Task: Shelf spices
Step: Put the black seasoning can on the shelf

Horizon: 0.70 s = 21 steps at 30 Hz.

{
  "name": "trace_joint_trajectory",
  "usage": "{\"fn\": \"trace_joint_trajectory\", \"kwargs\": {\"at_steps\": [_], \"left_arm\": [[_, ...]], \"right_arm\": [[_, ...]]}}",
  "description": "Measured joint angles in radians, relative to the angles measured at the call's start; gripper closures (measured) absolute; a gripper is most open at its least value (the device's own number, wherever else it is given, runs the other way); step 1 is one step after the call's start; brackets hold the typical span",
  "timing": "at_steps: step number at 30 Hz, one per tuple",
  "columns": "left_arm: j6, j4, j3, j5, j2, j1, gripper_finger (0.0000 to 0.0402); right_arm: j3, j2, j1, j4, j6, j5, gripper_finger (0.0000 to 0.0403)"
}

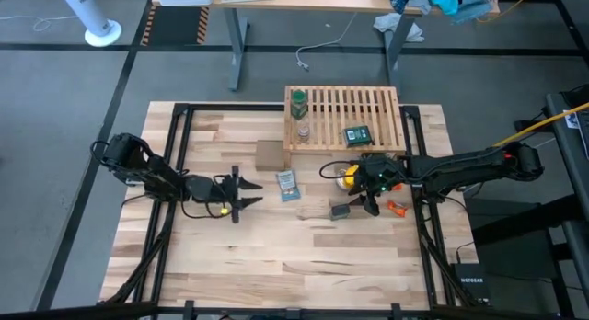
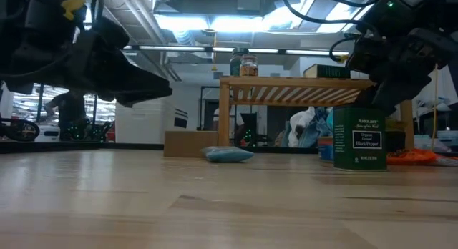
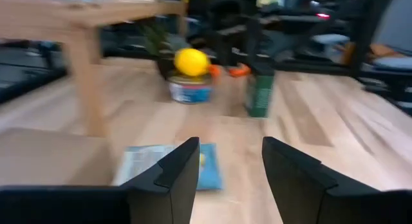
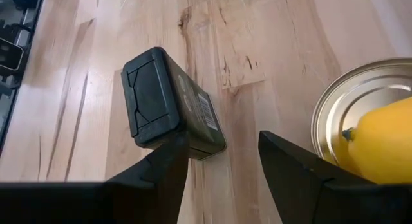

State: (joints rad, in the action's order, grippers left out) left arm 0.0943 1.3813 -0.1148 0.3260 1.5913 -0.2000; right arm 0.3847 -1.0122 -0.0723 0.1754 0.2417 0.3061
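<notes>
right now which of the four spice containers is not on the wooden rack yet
The dark rectangular pepper tin standing on the table beneath the right gripper. The green bottle, clear glass jar and green-labelled tin already sit on the slatted wooden rack.

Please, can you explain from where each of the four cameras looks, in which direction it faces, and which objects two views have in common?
High view: above the table, looking straight down; both arms show, shelf at the far edge.
Low view: at table-top height, looking level across to the shelf; dark arm parts hang in from above.
Left wrist view: behind the left gripper, open, facing the blue-and-white packet and lemon.
Right wrist view: above the right gripper, open, looking down on the dark pepper tin.
Shared: that tin and the lemon appear in both wrist views.
</notes>
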Motion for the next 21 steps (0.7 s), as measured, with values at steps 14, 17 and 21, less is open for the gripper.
{"fn": "trace_joint_trajectory", "kwargs": {"at_steps": [14, 17, 21], "left_arm": [[0.121, -0.234, -0.037, -0.017, 0.0, -0.004, 0.0237], [0.108, -0.299, -0.037, -0.017, 0.0, -0.004, 0.0237], [0.113, -0.406, -0.037, -0.017, 0.0, -0.004, 0.0237]], "right_arm": [[0.0, 0.0, 0.0, -0.001, 0.004, 0.0, 0.021], [0.0, 0.0, 0.0, -0.002, 0.004, 0.0, 0.021], [0.0, 0.0, 0.0, -0.002, 0.004, -0.001, 0.021]]}}
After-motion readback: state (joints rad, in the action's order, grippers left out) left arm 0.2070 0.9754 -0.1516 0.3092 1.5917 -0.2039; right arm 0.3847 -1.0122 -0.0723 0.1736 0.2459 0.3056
